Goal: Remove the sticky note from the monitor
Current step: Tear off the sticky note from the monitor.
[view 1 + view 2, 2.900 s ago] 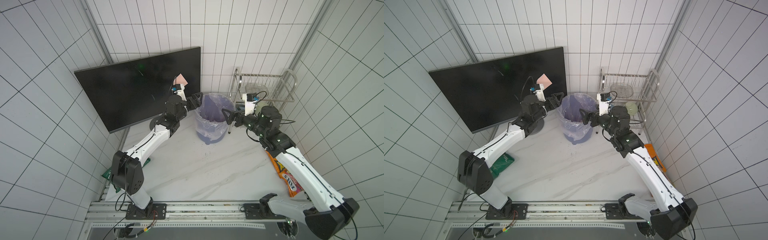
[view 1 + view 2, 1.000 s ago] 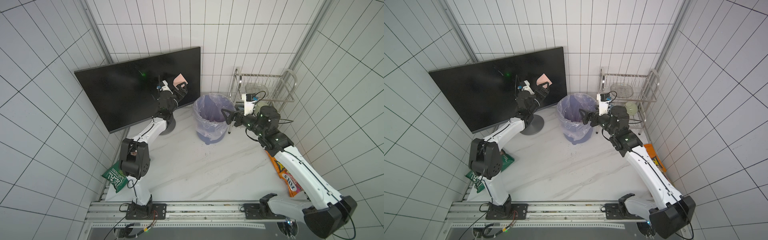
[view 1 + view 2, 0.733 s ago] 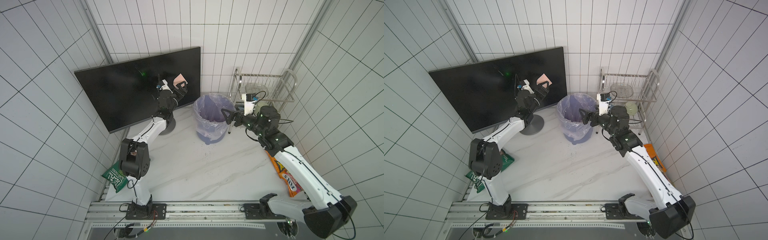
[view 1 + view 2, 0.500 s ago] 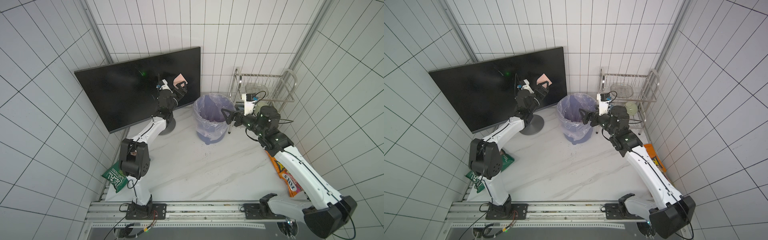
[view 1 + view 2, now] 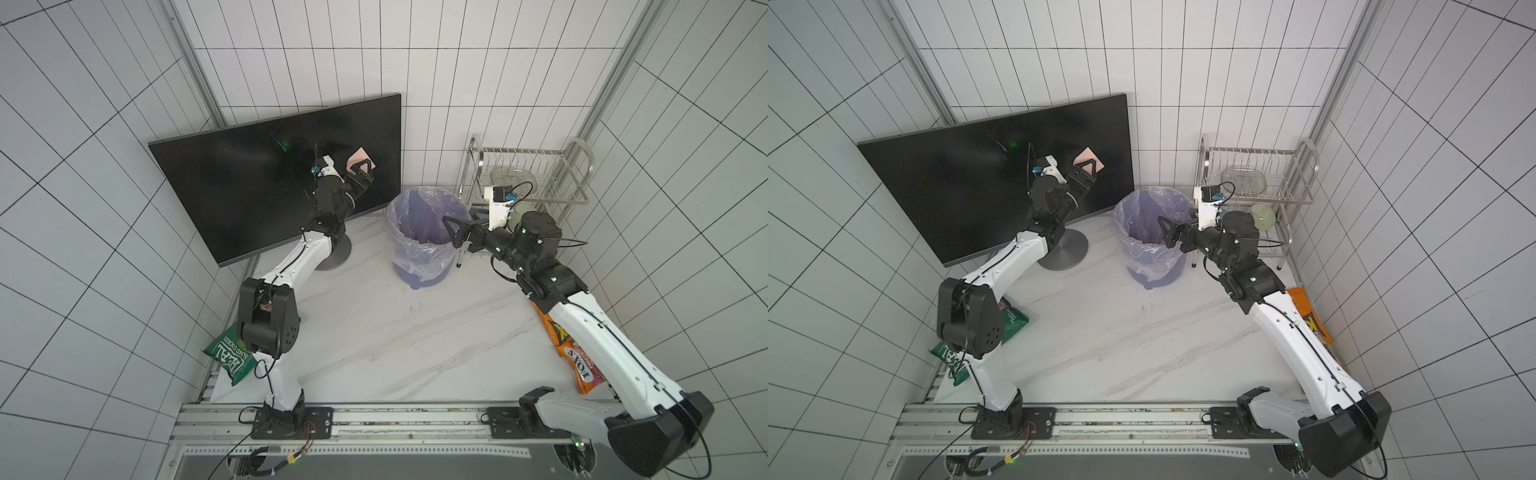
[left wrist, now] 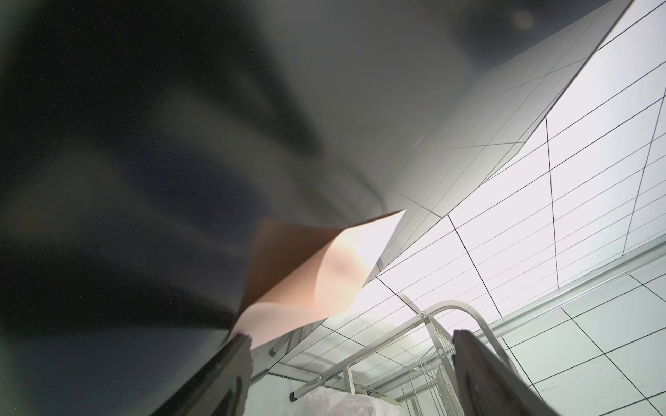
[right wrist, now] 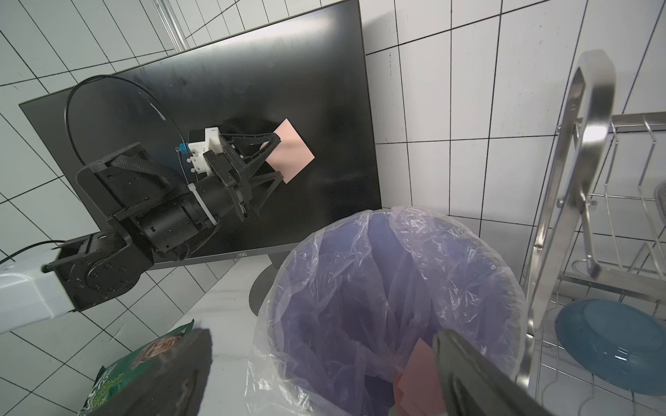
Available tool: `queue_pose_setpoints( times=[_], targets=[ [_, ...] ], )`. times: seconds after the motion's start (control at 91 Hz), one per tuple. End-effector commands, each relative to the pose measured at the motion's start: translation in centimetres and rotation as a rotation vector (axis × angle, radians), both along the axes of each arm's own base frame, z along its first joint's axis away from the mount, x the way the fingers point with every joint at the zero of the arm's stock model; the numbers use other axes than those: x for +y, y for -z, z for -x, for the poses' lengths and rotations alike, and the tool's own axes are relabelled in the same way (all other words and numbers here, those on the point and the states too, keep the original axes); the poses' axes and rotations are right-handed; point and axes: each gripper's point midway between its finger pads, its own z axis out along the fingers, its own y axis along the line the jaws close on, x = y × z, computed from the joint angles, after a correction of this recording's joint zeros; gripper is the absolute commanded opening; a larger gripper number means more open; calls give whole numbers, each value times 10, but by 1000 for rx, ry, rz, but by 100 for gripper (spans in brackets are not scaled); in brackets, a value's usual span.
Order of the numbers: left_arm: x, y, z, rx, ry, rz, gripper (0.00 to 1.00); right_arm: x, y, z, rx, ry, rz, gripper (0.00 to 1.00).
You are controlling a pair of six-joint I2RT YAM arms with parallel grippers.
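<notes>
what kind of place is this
Probably a robot lab cell, not a home: left arm and right arm on a metal rail, tiled walls boxing in a tabletop, and a monitor, bin and dish rack as props.

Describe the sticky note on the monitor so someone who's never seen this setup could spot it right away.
Find the big black monitor at the back left. Toward its right edge, about halfway up, a small pink sticky note is stuck, turned like a diamond, the left hand open right at it. It is the only paper on the dark screen.
</notes>
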Motion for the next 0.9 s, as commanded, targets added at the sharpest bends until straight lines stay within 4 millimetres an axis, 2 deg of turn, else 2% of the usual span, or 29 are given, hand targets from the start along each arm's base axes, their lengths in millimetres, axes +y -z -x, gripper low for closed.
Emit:
queue_pose_setpoints(
  times=[0.0, 0.275, 0.528, 0.715, 0.891],
  targets=[
    [1, -21, 6, -22, 15, 7, 87, 0, -2, -1, -11, -8, -18, 99],
    [-6, -11, 2, 1, 16, -11, 87, 0, -2, -1, -12, -8, -16, 99],
    [-10, 9, -3, 33, -13, 12, 90, -3, -2, -2, -12, -3, -12, 99],
    [-19, 17, -8, 44, -4, 24, 91, -4, -1, -3, -10, -1, -11, 99],
    [-26, 33, -13, 71, -4, 32, 92, -5, 3, -4, -4, 2, -8, 99]
  ],
)
